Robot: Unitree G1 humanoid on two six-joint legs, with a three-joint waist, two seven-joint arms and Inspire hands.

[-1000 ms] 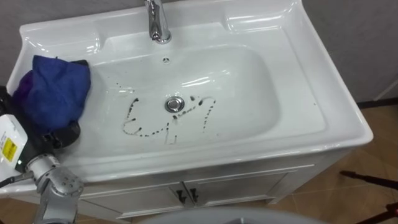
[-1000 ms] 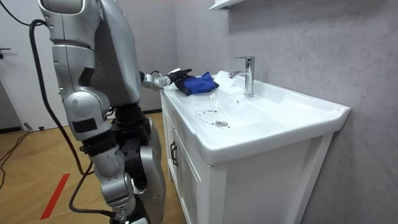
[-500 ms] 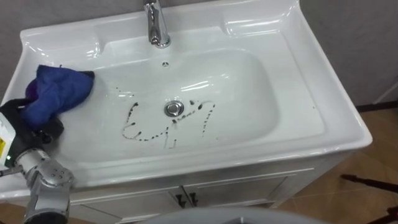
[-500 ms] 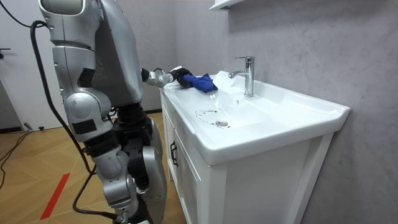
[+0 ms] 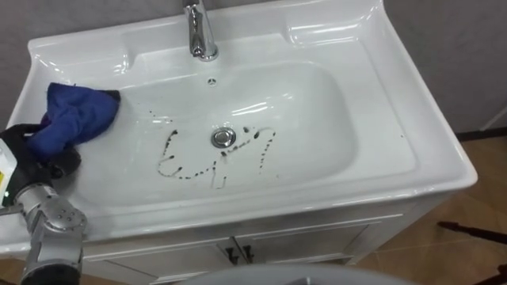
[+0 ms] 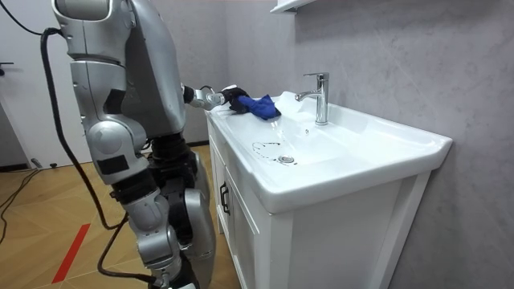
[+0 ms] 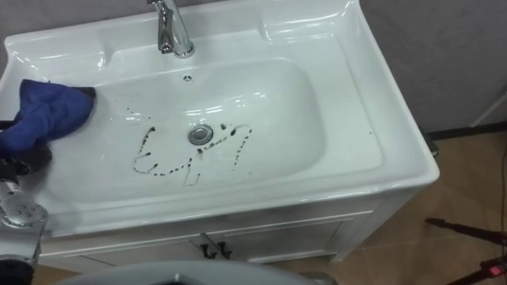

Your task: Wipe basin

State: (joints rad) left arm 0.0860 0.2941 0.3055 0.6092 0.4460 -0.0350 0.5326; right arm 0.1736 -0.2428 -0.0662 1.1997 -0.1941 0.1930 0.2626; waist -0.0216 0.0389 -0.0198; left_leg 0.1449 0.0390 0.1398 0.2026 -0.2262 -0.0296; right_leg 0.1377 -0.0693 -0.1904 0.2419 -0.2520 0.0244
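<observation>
**Left eye view:** the left hand (image 5: 38,157), at the near-left rim of the basin (image 5: 372,95), is clenched on the lower end of a bunched blue cloth (image 5: 78,117). The cloth rests on the ledge just ahead of the hand and overhangs the bowl's edge. This hold probably keeps it gathered as a wiping pad. Well apart to the hand's right, a dotted dark scribble (image 5: 186,174) loops round the drain (image 5: 223,136), below the faucet (image 5: 200,32), and appears unwiped. **Room view:** the robot stands in front of the vanity (image 6: 241,225), its left arm stretched over the rim, the cloth (image 6: 259,106) just beyond the hand (image 6: 230,98). **Right eye view:** the cloth (image 7: 46,112) is deep blue, creased and soft-looking, its tip pointing towards the scribble (image 7: 162,171).
</observation>
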